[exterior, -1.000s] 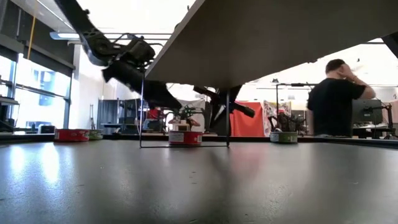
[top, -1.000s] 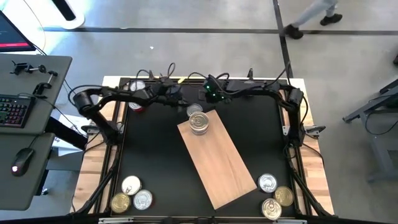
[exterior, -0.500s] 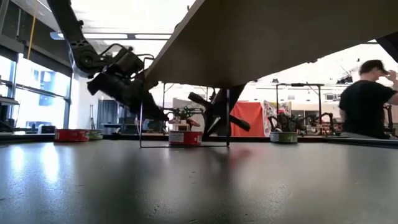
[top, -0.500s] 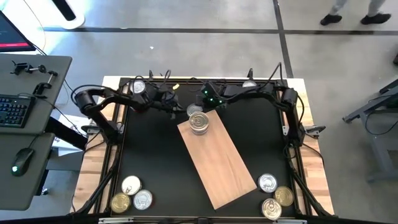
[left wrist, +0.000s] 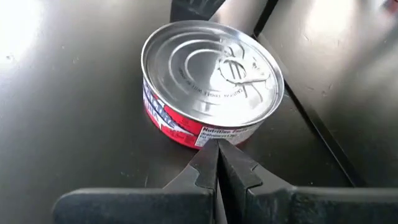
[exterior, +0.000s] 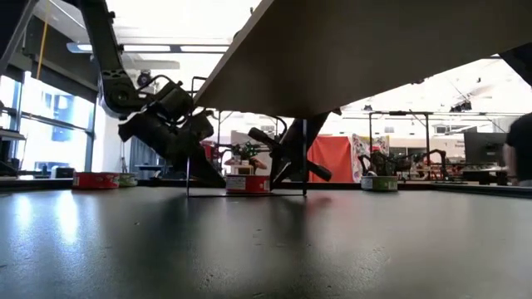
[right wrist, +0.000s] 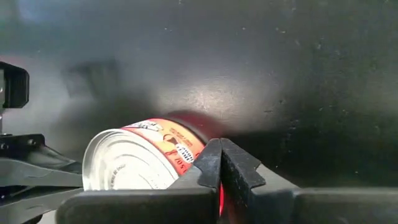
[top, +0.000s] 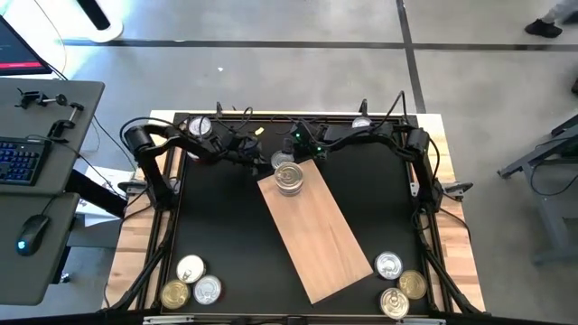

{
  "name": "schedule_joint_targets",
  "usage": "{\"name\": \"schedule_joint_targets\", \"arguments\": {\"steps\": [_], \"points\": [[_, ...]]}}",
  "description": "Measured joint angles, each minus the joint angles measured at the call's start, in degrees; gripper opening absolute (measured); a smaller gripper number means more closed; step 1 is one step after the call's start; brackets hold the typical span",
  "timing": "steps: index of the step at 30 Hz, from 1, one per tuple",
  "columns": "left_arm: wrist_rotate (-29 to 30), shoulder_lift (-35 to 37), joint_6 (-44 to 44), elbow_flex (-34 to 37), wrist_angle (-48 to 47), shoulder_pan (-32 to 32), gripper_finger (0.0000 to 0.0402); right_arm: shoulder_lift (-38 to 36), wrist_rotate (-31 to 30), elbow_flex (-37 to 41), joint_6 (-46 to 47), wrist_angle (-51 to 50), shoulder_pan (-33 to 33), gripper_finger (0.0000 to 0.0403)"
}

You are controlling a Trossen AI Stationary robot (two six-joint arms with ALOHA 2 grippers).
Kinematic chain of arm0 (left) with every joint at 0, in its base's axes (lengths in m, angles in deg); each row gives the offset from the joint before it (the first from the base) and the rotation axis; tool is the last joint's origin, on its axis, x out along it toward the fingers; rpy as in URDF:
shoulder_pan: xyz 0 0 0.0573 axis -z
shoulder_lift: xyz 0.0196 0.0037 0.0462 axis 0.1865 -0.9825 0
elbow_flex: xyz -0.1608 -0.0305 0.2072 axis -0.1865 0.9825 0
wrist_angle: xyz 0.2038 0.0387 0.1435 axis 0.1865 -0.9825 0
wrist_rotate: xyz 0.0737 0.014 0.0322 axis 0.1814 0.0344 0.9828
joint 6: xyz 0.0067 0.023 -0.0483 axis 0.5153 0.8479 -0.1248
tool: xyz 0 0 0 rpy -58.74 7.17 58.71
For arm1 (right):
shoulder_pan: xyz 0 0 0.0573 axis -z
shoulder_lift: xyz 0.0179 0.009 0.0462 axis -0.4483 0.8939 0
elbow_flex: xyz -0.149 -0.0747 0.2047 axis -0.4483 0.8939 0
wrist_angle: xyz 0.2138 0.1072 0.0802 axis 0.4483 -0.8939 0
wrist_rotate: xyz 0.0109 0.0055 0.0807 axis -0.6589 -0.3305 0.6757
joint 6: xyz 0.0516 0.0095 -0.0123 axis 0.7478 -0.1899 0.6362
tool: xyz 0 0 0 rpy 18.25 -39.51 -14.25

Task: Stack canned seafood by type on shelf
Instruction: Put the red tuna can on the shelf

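From above, my two arms meet at the table's far edge. My left gripper (top: 256,159) and right gripper (top: 302,153) flank a tin (top: 282,161) just off the board's (top: 316,230) far end; a stack (top: 289,177) sits on that end.

At table height, the tin (exterior: 248,183) stands between both arms.

My left wrist shows fingers (left wrist: 217,165) clenched, tips against the tin's red side (left wrist: 211,81).

My right wrist shows fingers (right wrist: 221,163) clenched, empty, beside it (right wrist: 140,165).

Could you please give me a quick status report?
Both grippers, left and right, shut, empty, flanking one red-label can beside the shelf. Can stack on shelf. Nothing blocking.
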Motion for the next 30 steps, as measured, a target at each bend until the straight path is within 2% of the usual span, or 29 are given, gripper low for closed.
{"name": "schedule_joint_targets", "arguments": {"steps": [11, 18, 21, 30], "points": [[-0.49, 7.61, 0.80, -0.04, 1.42, -1.44, 0.0000, -0.01, 0.06, 0.00, 0.02, -0.14, -0.01, 0.0000], [-0.39, 6.34, 2.75, -0.04, 1.28, -0.60, 0.0000, -0.01, 0.21, 0.00, 0.00, -0.08, -0.04, 0.0000], [0.93, 5.90, 3.03, 0.00, 1.21, -0.08, 0.0000, -0.01, 0.21, 0.00, -1.15, -0.07, -0.03, 0.0000], [10.15, 5.90, 4.92, -0.06, 5.05, -0.76, 0.0000, -0.01, -0.48, 0.00, -1.51, 0.16, -0.04, 0.0000]]}}
